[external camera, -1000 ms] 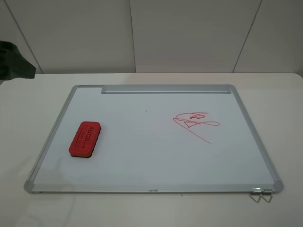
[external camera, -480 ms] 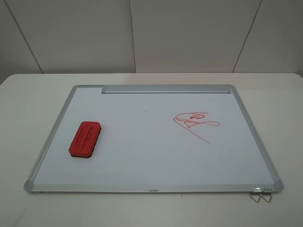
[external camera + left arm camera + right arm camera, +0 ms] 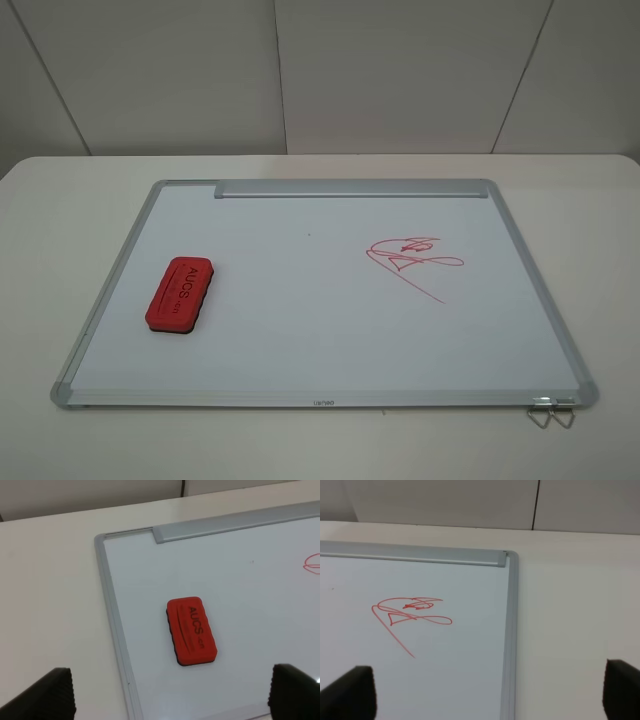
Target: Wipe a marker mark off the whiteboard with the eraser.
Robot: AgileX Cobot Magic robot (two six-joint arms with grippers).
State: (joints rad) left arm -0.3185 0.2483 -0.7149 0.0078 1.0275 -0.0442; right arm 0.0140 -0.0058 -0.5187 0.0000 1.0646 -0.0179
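Eraser (image 3: 180, 293) unmoved on whiteboard (image 3: 300, 340), dark shape at far-left gone, both pincers (image 3: 170, 695) (image 3: 490, 695) wide apart

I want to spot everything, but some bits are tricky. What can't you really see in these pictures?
- Eraser: its underside is hidden against the whiteboard in every view.
- Red scribble: cut off by the picture edge in the left wrist view.
- Logo: too small to read from the high camera.
- Both arms: outside the high view.
- Left gripper and right gripper: only dark fingertips show at the picture corners, the rest cut off.
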